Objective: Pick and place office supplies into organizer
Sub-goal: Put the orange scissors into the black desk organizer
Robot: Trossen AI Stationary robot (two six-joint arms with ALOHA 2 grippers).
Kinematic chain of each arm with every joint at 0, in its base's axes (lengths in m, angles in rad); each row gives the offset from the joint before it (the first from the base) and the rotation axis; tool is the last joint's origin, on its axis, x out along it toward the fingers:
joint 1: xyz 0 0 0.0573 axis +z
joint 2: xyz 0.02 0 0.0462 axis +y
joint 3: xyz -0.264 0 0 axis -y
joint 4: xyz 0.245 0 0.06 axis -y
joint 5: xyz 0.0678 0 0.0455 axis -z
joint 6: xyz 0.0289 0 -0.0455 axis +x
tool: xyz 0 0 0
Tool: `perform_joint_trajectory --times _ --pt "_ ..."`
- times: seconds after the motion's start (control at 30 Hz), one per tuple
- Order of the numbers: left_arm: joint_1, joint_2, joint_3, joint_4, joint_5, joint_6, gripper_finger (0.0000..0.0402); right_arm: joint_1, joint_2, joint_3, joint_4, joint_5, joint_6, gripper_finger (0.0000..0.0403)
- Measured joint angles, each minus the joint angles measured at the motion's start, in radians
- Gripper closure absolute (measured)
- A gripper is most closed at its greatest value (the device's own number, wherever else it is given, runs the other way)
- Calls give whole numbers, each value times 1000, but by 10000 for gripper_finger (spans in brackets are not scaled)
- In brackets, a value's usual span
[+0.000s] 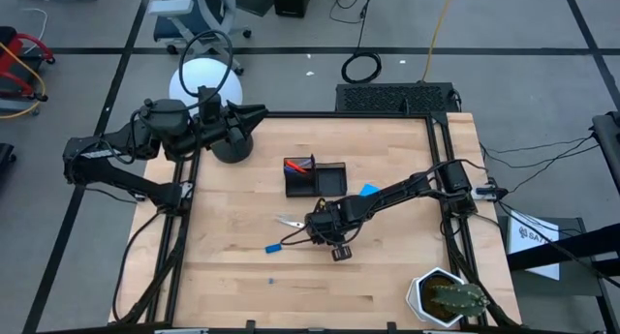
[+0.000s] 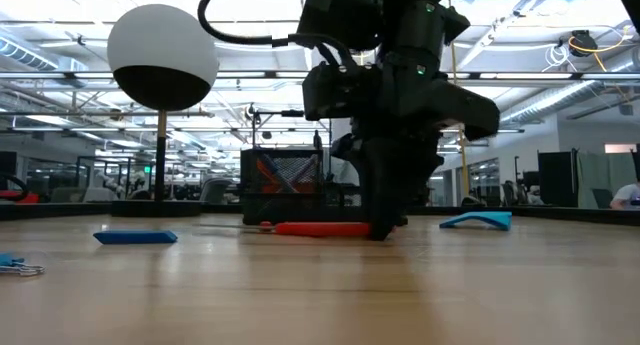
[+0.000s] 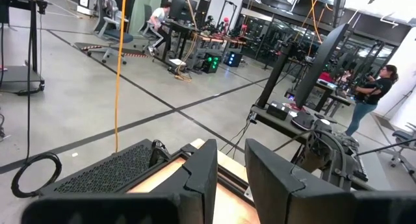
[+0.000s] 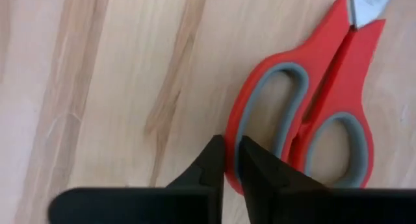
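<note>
The red-handled scissors (image 4: pixel 305 113) lie flat on the table, blades (image 1: pixel 288 220) pointing toward the table's left. My right gripper (image 4: pixel 231 164) stands over their handle end, fingers pointing down and almost together. In the low view it (image 2: pixel 383 228) reaches the tabletop beside the red handles (image 2: pixel 320 228). The black organizer (image 1: pixel 316 177) stands farther back, with orange pens (image 1: pixel 298 166) in its left section. A bright blue pad (image 1: pixel 368 190) lies right of it. A short blue block (image 1: pixel 275 247) lies nearer, left of the gripper. My left gripper (image 3: pixel 231 178) waits above the table's far-left corner, slightly open. My right gripper pinches the outer rim of one handle loop (image 4: pixel 231 182) of the scissors. One finger (image 4: pixel 211 162) is outside the loop and the other (image 4: pixel 260 172) over its inside. The fingers come from above, pointing down. The scissors lie flat on the wood.
A round black lamp base (image 1: pixel 232 143) with a white globe (image 2: pixel 162 57) stands at the far-left corner under the left arm. A potted cactus (image 1: pixel 448 297) sits at the near-right corner. A tiny blue piece (image 1: pixel 272 279) lies nearer the front edge. Bare wood spreads across the near-left part.
</note>
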State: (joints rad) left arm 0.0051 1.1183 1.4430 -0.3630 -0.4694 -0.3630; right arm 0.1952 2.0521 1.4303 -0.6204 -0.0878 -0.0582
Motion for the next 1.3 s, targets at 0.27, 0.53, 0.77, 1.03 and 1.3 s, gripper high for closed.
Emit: perform_joint_trajectory --times 0.27,0.53,0.77,1.03,1.3 --pt "0 0 0 0 0 0 316 -30 -2 -2 25 -37 53 387" --pt "0 0 0 0 0 0 316 -62 -68 -6 19 -37 43 387" --pt "0 0 0 0 0 0 316 -90 -159 -5 19 -25 36 387" --pt "0 0 0 0 0 0 316 -115 -267 -4 20 33 67 387" --pt "0 0 0 0 0 -14 316 -121 -375 -2 78 156 169 387"
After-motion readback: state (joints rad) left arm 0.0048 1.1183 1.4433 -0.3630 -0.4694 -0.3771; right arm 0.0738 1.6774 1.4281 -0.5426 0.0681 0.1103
